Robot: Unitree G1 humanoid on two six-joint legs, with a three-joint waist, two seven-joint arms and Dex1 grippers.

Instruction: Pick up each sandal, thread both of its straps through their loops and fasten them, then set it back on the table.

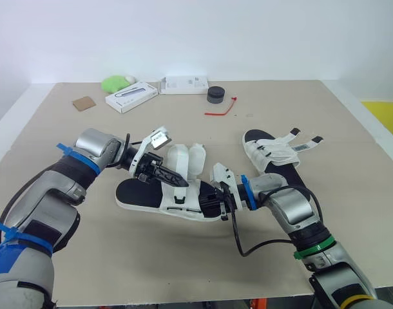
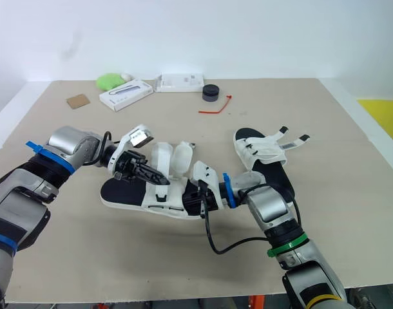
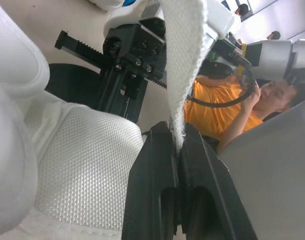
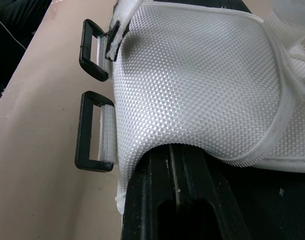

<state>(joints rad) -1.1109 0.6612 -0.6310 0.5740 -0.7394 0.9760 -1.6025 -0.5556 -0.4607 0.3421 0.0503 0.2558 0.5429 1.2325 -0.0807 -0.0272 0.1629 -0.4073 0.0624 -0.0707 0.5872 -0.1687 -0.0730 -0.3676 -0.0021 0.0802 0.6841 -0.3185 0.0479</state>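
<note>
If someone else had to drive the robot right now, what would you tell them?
Left gripper: jaws shut on a white strap of the near sandal.
Right gripper: jaws shut at that sandal's mesh flap.
Its two black loops are empty.
Far sandal lies on the table, right side, straps loose.
Done: nothing fastened. Left: thread and fasten all straps, set both sandals down.

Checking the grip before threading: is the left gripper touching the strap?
Touching. The left wrist view shows the white strap pinched between the two black fingers of the left gripper.
</note>
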